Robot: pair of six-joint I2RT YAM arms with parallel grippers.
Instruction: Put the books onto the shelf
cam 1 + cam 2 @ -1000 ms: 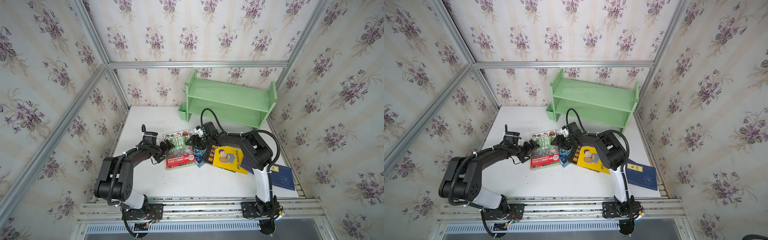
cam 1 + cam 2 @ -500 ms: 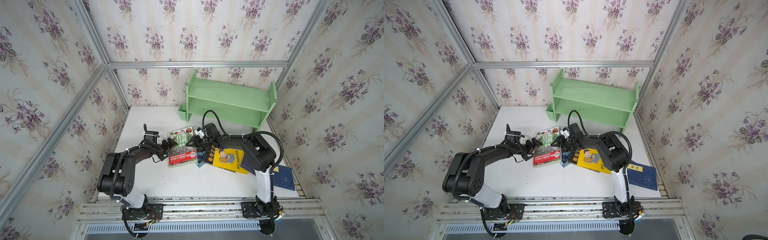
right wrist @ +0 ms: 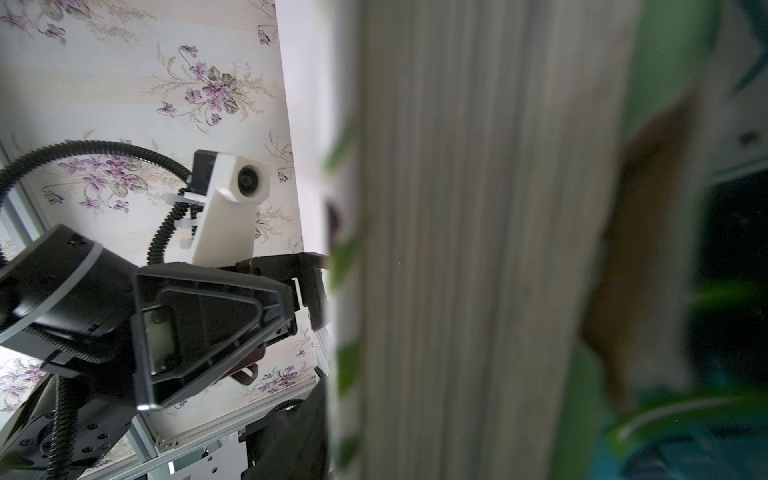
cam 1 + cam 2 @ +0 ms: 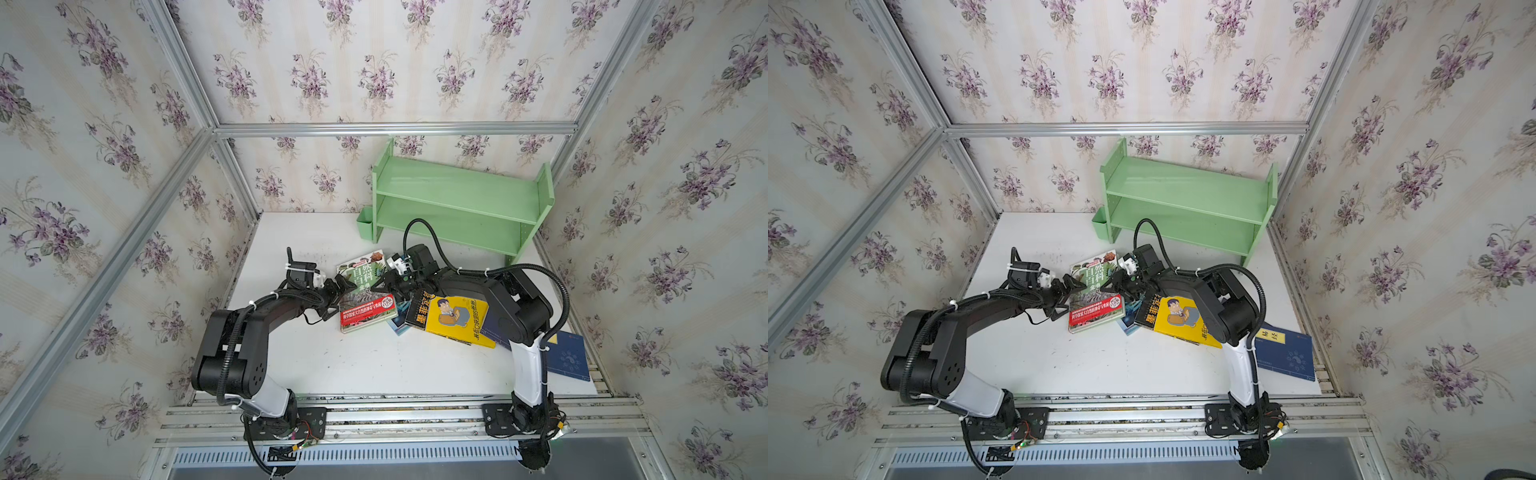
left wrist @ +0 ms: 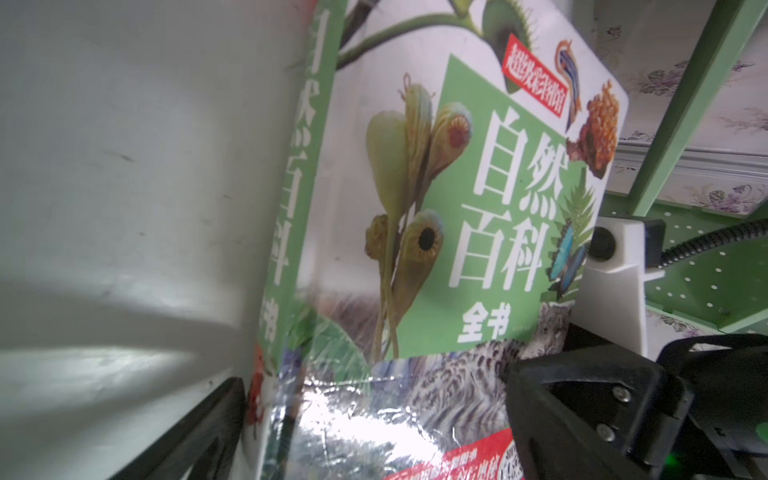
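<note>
It seems the green book (image 4: 365, 296) is being grasped: the left end effector (image 4: 335, 292) is spread at its spine, the right end effector is partly open, though I cannot tell whether it is closing, and next it needs a firm pinch and a lift toward the shelf (image 4: 457, 192).

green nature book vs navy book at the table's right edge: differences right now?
Green book sits mid-table between left gripper and right gripper; navy book lies at the edge against another navy book, no gripper near. Green book has a photo cover with red band; navy book is dark blue with a yellow label. Both are off the shelf.
</note>
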